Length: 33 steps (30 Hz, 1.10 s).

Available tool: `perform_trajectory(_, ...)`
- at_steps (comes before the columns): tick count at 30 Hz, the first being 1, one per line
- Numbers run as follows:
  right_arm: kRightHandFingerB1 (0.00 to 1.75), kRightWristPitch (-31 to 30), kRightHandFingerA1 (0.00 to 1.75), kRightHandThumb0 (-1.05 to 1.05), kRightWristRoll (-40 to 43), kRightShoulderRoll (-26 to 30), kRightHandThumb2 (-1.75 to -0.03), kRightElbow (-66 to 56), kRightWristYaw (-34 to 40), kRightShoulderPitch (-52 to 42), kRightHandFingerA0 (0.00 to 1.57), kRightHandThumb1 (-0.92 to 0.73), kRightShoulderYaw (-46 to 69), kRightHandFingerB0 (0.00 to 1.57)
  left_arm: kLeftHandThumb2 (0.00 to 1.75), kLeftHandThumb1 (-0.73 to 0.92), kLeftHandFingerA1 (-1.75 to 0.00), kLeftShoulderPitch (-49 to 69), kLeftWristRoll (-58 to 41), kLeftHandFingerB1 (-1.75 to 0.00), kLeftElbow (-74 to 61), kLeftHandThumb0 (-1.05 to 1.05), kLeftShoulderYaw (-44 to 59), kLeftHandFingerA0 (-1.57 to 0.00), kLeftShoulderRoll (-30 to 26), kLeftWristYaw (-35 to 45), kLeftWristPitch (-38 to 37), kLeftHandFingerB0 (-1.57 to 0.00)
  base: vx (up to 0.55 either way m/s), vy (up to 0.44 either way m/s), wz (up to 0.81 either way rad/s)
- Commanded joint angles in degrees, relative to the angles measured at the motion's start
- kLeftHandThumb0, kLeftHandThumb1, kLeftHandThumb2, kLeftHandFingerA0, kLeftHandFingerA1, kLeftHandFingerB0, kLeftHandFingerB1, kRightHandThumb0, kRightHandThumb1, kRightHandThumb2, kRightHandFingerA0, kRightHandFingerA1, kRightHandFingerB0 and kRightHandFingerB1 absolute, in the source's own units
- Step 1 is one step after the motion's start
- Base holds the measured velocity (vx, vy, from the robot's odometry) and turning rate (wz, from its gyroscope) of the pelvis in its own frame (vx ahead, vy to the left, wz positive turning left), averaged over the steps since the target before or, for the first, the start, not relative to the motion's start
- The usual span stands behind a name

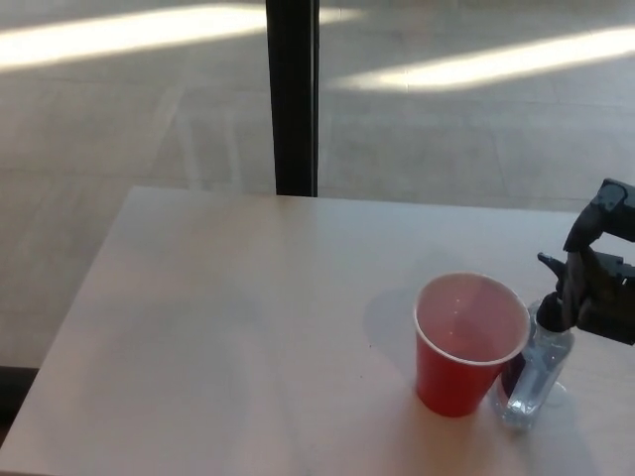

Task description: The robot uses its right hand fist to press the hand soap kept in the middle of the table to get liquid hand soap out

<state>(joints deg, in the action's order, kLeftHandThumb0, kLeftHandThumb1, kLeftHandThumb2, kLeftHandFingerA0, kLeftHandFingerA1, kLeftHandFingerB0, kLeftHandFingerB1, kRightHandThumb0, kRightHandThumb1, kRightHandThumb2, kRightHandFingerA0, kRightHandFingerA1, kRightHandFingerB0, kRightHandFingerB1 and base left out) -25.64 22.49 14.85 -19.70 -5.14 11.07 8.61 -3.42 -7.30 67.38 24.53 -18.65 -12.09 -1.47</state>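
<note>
A clear hand soap bottle [534,379] with a black pump top [554,297] stands near the table's right side. Touching it on the left is a red plastic cup [466,343], upright, with its mouth below the pump's spout. My right hand [601,273] comes in from the right edge and rests against the pump top from the right. It is black and partly cut off by the frame, and its grip is hard to read. My left hand is out of view.
The pale table [248,327] stretches wide to the left of the cup. A black vertical post [294,94] rises behind the table's far edge, with sunlit floor beyond.
</note>
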Motion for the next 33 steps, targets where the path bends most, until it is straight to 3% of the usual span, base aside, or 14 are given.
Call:
perform_trajectory(1,1.58,-1.4,1.75,-0.11,-1.5,1.0,-1.28,3.3,-0.8,-1.3,0.94,-0.53,0.5,0.74,1.26,0.85,-1.23,0.4,-1.0,-1.00,-0.6,-0.41,0.4,-0.54,-1.3,-0.2,0.6,-0.29,0.00,0.000,0.00)
perform_trajectory(5,1.58,-3.2,1.75,-0.11,-1.1,1.6,-1.25,3.2,-0.4,-0.6,0.94,-0.54,1.2,0.74,1.26,0.84,-1.19,0.5,-1.0,-0.90,-0.9,-0.40,0.4,-0.52,-1.1,-0.7,0.9,-0.18,0.00,0.000,0.00)
perform_trajectory(7,1.56,-3.4,1.75,-0.12,-1.2,2.4,-1.25,4.0,-0.5,0.2,0.96,-0.54,1.5,0.75,1.28,0.84,-1.23,0.7,0.0,-1.05,-0.5,-0.40,-0.6,-0.56,-1.4,-0.3,0.5,-0.35,0.00,0.000,0.00)
perform_trajectory(8,1.57,-3.1,1.75,-0.12,-1.4,2.4,-1.28,4.3,-0.5,0.3,0.97,-0.53,1.5,0.76,1.26,0.84,-1.28,0.7,-0.3,-1.02,-0.5,-0.42,-0.4,-0.54,-1.3,-0.3,0.3,-0.29,0.00,0.000,0.00)
perform_trajectory(9,1.55,-2.6,1.75,-0.12,-1.8,2.4,-1.28,5.0,-0.3,0.7,0.98,-0.52,1.4,0.77,1.28,0.85,-1.30,0.8,-0.8,-1.19,-0.6,-0.42,-0.1,-0.54,-1.3,0.1,0.2,-0.37,0.00,0.000,0.00)
perform_trajectory(10,1.55,-2.3,1.75,-0.13,-2.2,2.6,-1.27,5.9,-0.3,1.2,0.97,-0.53,1.4,0.77,1.25,0.85,-1.25,0.7,-0.6,-1.01,-0.5,-0.42,-0.3,-0.55,-1.4,0.0,0.6,-0.27,0.00,0.000,0.00)
perform_trajectory(12,1.53,-2.6,1.75,-0.13,-2.6,2.9,-1.25,6.4,-0.1,1.5,0.98,-0.55,1.2,0.78,1.26,0.84,-1.19,0.5,-0.5,-0.89,-0.6,-0.40,-0.5,-0.55,-1.5,-0.3,1.0,-0.22,0.00,0.000,0.00)
perform_trajectory(18,1.59,-2.3,1.75,-0.11,-3.8,2.7,-1.27,9.2,0.1,2.8,0.94,-0.53,0.3,0.74,1.27,0.84,-1.19,0.6,-0.7,-0.94,-1.2,-0.41,-0.5,-0.53,-1.1,-0.8,1.1,-0.25,0.00,0.000,0.00)
perform_trajectory(19,1.58,-2.1,1.75,-0.11,-4.0,2.5,-1.27,9.7,0.2,3.1,0.94,-0.52,0.1,0.74,1.27,0.84,-1.26,0.5,-1.0,-1.01,-0.6,-0.42,-0.2,-0.53,-1.2,-0.7,0.6,-0.26,0.00,0.000,0.00)
perform_trajectory(21,1.60,-1.4,1.75,-0.13,-4.4,2.4,-1.25,10.4,-0.2,3.5,0.92,-0.53,-0.2,0.72,1.27,0.84,-1.29,0.5,-1.1,-0.98,-0.7,-0.42,-0.1,-0.54,-1.1,-0.9,0.7,-0.24,0.00,0.000,0.00)
perform_trajectory(22,1.58,-1.2,1.75,-0.14,-4.5,2.3,-1.20,10.7,-0.3,3.7,0.94,-0.57,-0.3,0.73,1.24,0.84,-1.25,0.5,-1.0,-0.85,-0.7,-0.39,-0.1,-0.54,-1.1,-0.9,0.7,-0.17,0.00,0.000,0.00)
perform_trajectory(25,1.61,-1.2,1.75,-0.14,-5.1,2.1,-1.26,10.1,0.3,4.4,0.94,-0.53,-0.5,0.74,1.25,0.84,-1.15,0.8,-0.5,-0.87,-0.5,-0.41,-0.7,-0.55,-1.1,-0.4,1.0,-0.26,0.00,0.000,0.00)
perform_trajectory(27,1.62,-1.2,1.75,-0.14,-5.2,1.9,-1.25,10.0,0.3,4.6,0.94,-0.53,-0.5,0.74,1.25,0.84,-1.16,0.8,-0.5,-0.84,-0.7,-0.41,-0.8,-0.55,-1.1,-0.7,1.0,-0.20,0.00,0.000,0.00)
perform_trajectory(33,1.64,-2.3,1.75,-0.14,-4.7,2.0,-1.27,7.0,-0.4,4.7,0.95,-0.53,0.1,0.74,1.26,0.84,-1.28,0.9,-0.8,-1.02,-0.4,-0.42,-0.6,-0.55,-1.1,-0.5,0.5,-0.31,0.00,0.000,0.00)
